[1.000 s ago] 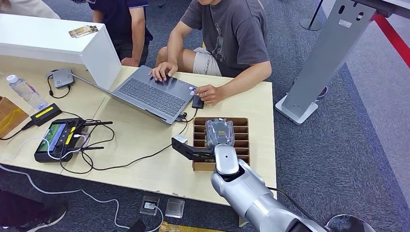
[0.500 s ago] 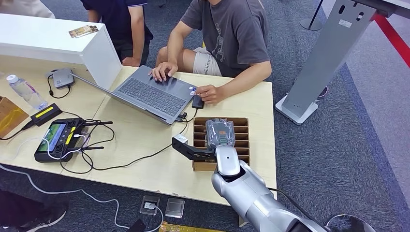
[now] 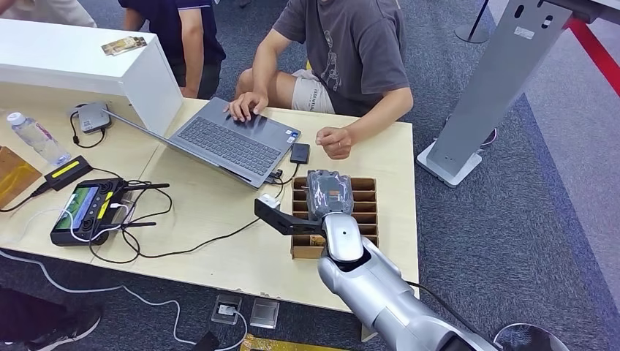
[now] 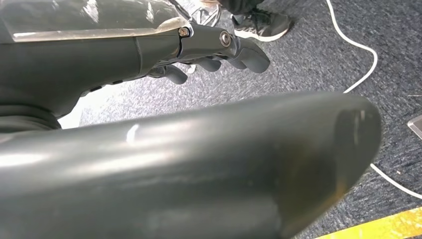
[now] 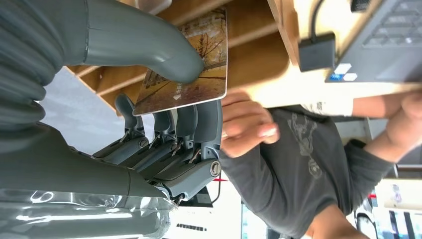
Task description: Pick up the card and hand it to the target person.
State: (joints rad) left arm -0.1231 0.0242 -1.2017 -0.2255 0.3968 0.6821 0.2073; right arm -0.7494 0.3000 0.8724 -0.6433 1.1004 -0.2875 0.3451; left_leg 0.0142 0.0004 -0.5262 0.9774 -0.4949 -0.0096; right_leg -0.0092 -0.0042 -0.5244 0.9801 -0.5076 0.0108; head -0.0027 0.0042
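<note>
Bright even light; blurred, glare-streaked wrist close-ups.

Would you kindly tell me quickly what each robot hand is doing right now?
Left robot hand: holds nothing, fingers curled in.
Right robot hand: pinches the card between thumb and fingers.

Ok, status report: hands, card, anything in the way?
Right hand pinching card over the box. Left hand low, empty, fingers curled. Person's hand just beyond the box.

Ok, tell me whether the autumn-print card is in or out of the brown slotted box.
Out: the right hand pinches the autumn-print card clear of the brown slotted box.
</note>
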